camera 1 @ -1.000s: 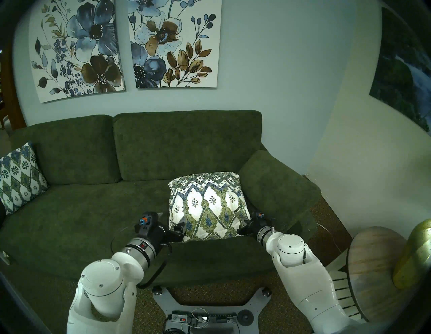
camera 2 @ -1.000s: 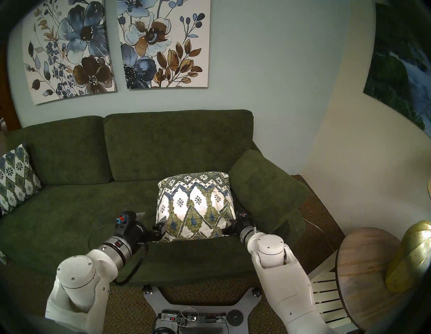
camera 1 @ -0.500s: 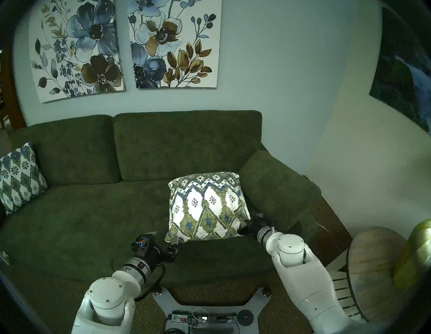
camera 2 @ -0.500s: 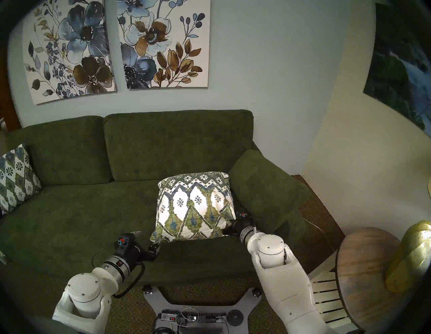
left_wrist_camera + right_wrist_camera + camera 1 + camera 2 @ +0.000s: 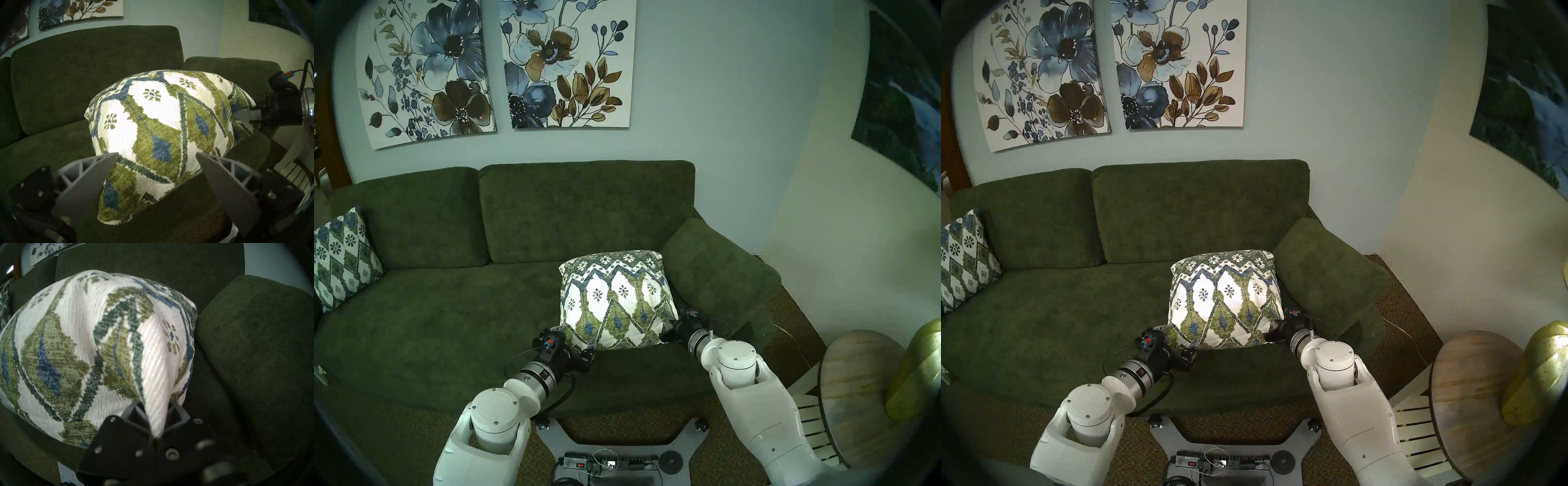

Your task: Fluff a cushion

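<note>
While the second patterned pillow (image 5: pixel 343 259) is propped at the far left end of the green sofa (image 5: pixel 449 305), well apart from everything else, the cushion (image 5: pixel 616 300) is seen standing on the sofa's seat toward its right end, its right edge just beside the sofa's padded armrest (image 5: pixel 717 271). At the cushion's lower left corner the left claw (image 5: pixel 577 337) is positioned with its jaws spread wide; in the left wrist view that corner of the cushion (image 5: pixel 153 135) lies between the two grey fingers (image 5: pixel 88 179), though contact with the fabric cannot be confirmed. At the cushion's lower right corner the right claw (image 5: pixel 667 331) is clamped on a pinch of the cream fabric, which is drawn into a ridge between the closed jaws in the right wrist view (image 5: pixel 158 419). Farther right of the cushion, past the armrest, a round wooden side surface (image 5: pixel 857 390) is visible with a yellow-gold object (image 5: pixel 918 370) on it.
</note>
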`<state>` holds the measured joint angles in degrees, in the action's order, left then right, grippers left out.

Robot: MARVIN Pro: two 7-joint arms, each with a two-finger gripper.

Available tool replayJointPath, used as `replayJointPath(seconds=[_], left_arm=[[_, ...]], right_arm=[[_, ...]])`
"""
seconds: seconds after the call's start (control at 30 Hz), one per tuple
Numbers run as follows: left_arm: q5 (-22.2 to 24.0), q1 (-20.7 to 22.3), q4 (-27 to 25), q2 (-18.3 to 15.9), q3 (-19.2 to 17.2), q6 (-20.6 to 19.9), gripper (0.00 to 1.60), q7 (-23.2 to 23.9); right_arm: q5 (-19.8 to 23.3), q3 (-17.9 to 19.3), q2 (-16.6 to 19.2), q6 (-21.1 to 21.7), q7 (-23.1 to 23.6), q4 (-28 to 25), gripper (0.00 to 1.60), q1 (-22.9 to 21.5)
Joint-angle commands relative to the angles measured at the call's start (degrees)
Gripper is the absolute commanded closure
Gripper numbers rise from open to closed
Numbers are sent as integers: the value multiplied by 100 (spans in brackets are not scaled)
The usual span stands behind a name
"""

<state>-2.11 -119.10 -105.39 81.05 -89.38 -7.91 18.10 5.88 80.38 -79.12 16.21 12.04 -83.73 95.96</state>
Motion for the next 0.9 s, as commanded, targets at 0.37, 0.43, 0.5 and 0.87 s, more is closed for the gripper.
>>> replayJointPath(seconds=[0.37,0.43,0.5,0.87], left_arm=[[-62,1308,1449,-214,-84,529,0,235],[-134,1343,1648,-229,-35,672,0,234],[-177,1357,1824,-241,-10,831,0,234],[-321,1520,2158,-306,-20,1227,0,157]], right_arm=[[12,76,14,-69,-24,-110,160,-61],[13,77,14,-72,-26,-112,160,-59],[13,78,13,-75,-27,-113,160,-57],[11,80,12,-74,-25,-113,160,-57]])
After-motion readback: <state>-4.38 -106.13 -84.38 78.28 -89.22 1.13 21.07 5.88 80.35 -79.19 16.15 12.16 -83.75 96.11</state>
